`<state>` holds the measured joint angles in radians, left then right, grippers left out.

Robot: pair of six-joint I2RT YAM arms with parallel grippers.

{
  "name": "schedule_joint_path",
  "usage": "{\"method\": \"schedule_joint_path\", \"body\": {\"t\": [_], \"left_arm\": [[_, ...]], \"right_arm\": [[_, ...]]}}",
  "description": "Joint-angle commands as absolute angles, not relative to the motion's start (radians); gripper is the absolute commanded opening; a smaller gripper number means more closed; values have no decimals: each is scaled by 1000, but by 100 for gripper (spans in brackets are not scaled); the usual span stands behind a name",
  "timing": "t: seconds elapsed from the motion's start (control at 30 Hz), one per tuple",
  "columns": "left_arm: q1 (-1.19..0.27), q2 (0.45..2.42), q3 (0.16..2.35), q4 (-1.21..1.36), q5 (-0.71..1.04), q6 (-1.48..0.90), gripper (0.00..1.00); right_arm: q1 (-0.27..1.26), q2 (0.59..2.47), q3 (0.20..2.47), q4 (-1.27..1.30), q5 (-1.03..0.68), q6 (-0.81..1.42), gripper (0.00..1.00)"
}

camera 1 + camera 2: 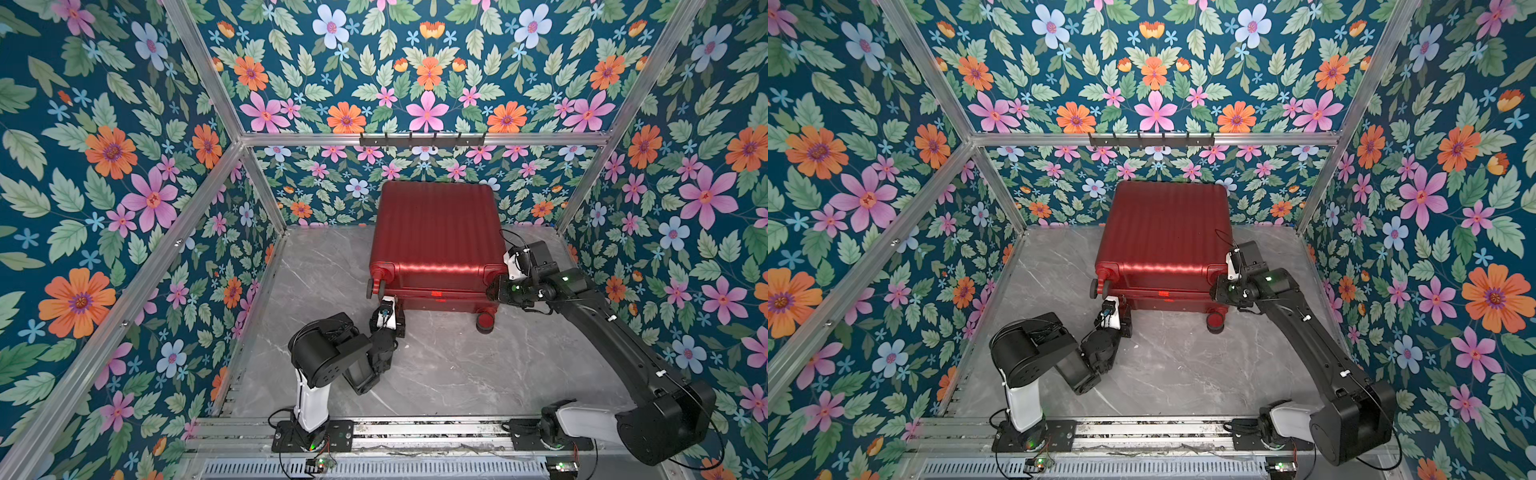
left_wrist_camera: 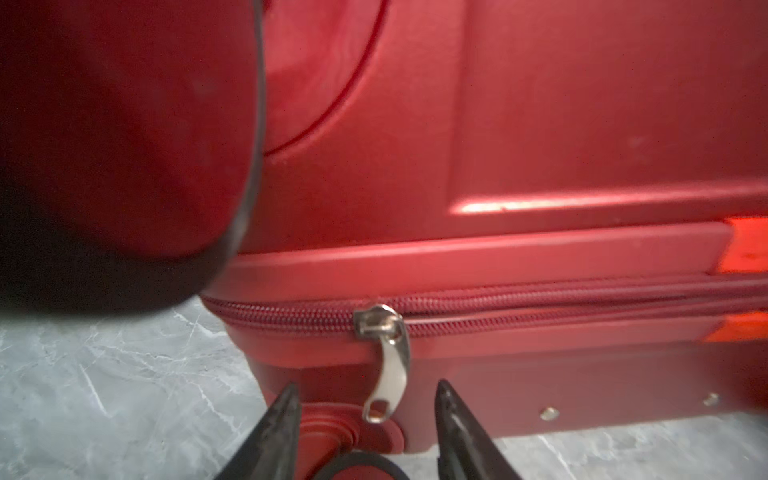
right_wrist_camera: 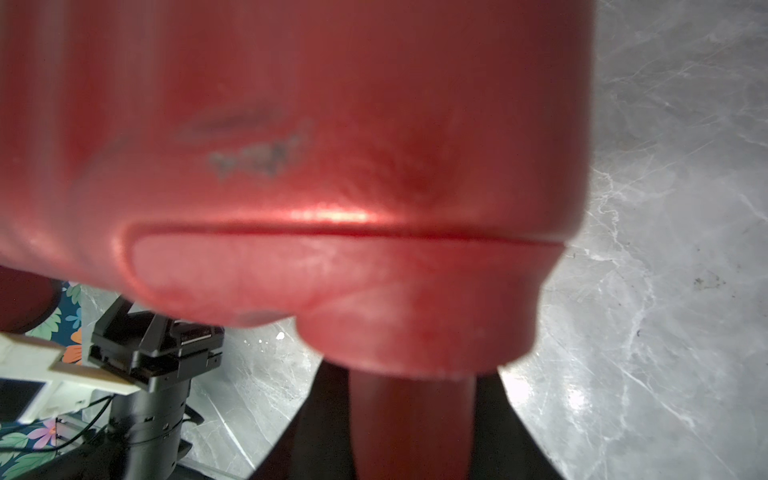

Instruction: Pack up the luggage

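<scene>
The left gripper (image 2: pixel 368 388) sits low at the near left corner of the luggage, its black fingers apart on either side of the hanging silver metal zipper pull (image 2: pixel 388 365). It is not yet pinching the pull, and is probably lined up to draw the zip along. The large dark-red ribbed hard-shell luggage (image 1: pixel 436 232) lies flat and shut on the grey marble-patterned table (image 1: pixel 436 374), wheels towards the arms. At its near right corner, the right gripper (image 3: pixel 411 386) appears clamped on a red caster wheel (image 3: pixel 411 440), seemingly bracing the case against the pull.
</scene>
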<state>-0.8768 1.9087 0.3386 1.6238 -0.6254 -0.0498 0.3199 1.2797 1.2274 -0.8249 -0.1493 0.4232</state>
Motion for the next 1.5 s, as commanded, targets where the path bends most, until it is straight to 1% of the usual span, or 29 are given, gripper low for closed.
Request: {"method": "schedule_joint_path", "body": {"t": [0.0, 0.27, 0.43, 0.63, 0.7, 0.83, 0.97, 1.07, 1.13, 1.47], "left_arm": [[-865, 1923, 351, 1678, -604, -74, 48], [-847, 1942, 356, 1678, -603, -100, 47], [-841, 1953, 377, 1678, -597, -91, 51], [-837, 1971, 399, 1678, -606, -94, 48], [-834, 1972, 405, 1678, -603, -94, 45], [-830, 1967, 412, 1678, -593, -83, 34], [-821, 1949, 400, 1678, -571, -81, 25], [-811, 1931, 378, 1678, -551, -86, 16], [-802, 1920, 361, 1678, -533, -92, 12], [-774, 1896, 344, 1678, -430, -80, 8]], "right_arm": [[325, 1268, 1229, -775, -195, 365, 0], [325, 1268, 1229, -772, -198, 367, 0], [324, 1268, 1229, -772, -198, 368, 0], [325, 1264, 1227, -776, -198, 367, 0], [324, 1264, 1227, -776, -198, 367, 0], [325, 1264, 1226, -775, -199, 368, 0], [325, 1265, 1224, -773, -199, 368, 0], [324, 1268, 1225, -773, -201, 370, 0], [324, 1268, 1226, -772, -201, 368, 0], [324, 1270, 1229, -776, -199, 367, 0]]}}
